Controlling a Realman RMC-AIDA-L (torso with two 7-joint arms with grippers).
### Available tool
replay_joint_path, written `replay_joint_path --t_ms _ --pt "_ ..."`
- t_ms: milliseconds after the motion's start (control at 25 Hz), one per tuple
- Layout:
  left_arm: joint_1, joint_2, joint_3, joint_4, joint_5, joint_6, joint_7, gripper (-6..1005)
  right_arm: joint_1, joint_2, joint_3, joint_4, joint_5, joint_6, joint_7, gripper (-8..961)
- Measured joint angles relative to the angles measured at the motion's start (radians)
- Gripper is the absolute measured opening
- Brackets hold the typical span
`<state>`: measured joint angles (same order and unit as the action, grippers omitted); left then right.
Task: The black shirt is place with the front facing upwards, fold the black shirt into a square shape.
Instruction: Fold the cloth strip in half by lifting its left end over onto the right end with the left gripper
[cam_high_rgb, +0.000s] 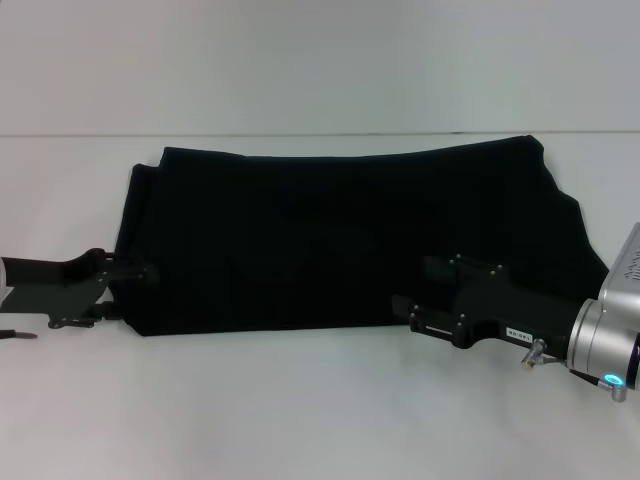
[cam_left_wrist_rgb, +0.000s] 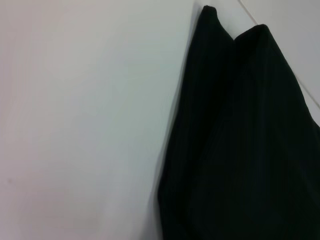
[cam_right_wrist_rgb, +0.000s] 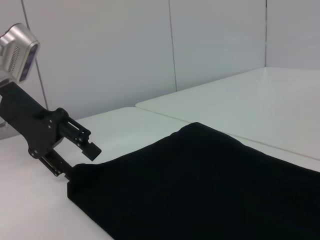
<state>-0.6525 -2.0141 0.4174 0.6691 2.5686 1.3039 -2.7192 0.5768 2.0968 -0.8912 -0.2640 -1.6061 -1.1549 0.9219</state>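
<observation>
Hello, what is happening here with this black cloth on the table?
A two-armed robot is folding a black shirt on a white table. The shirt lies as a wide band, no lettering visible, not yet square. The left end effector is at the shirt's left edge, and the right end effector is over its near right edge.

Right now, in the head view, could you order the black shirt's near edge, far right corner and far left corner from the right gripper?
1. Near edge, beside the right gripper.
2. Far right corner.
3. Far left corner, opposite side.
</observation>
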Motion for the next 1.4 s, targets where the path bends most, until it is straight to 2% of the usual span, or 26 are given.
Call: replay_joint_path --t_ms 240,480,680,1000,1400 --pt "-0.005 0.004 0.010 0.000 0.014 0.006 -0.002 777 0.000 0.000 0.000 0.003 0.001 -0.001 0.000 765" --pt "-0.008 0.004 0.026 0.003 0.025 0.007 -0.002 598 0.000 0.000 0.000 0.005 0.003 -0.006 0.000 765" --pt "-0.009 0.003 0.029 0.002 0.025 0.002 -0.002 372 0.000 0.000 0.000 0.005 0.002 -0.007 0.000 765" --pt "-0.009 0.000 0.055 0.007 0.028 -0.002 -0.002 131 0.000 0.000 0.000 0.005 0.002 -0.009 0.000 765" --pt "-0.010 0.008 0.045 0.062 0.039 0.052 -0.007 69 0.004 0.000 0.000 0.005 0.002 -0.012 0.000 766"
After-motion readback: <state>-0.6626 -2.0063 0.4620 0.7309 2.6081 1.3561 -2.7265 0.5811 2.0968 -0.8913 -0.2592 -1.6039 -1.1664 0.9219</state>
